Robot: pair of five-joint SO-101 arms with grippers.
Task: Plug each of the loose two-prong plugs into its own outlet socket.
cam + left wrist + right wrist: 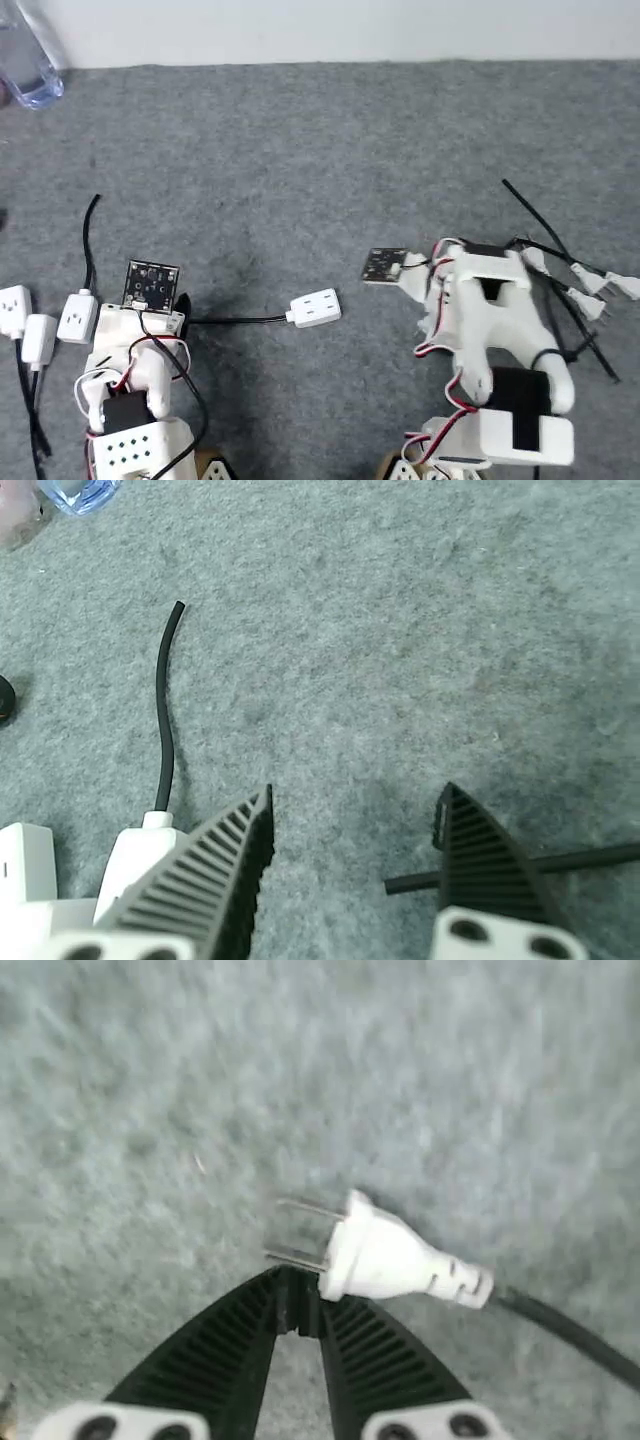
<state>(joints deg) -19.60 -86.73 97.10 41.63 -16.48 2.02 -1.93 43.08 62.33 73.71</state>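
Surface: grey carpet (300, 150); white wall (350, 30) behind.
Plug (385, 1255): held in right gripper (298, 1295) tips.
Right jaws: pressed together.
Left gripper (356, 792): spread.

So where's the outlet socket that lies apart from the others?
In the high view the outlet socket lies between the two arms, its black cord running toward the left arm.

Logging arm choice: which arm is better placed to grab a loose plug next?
Left: the right gripper, shut, already has a white two-prong plug in its tips. The left gripper hangs open over carpet and a black cord.
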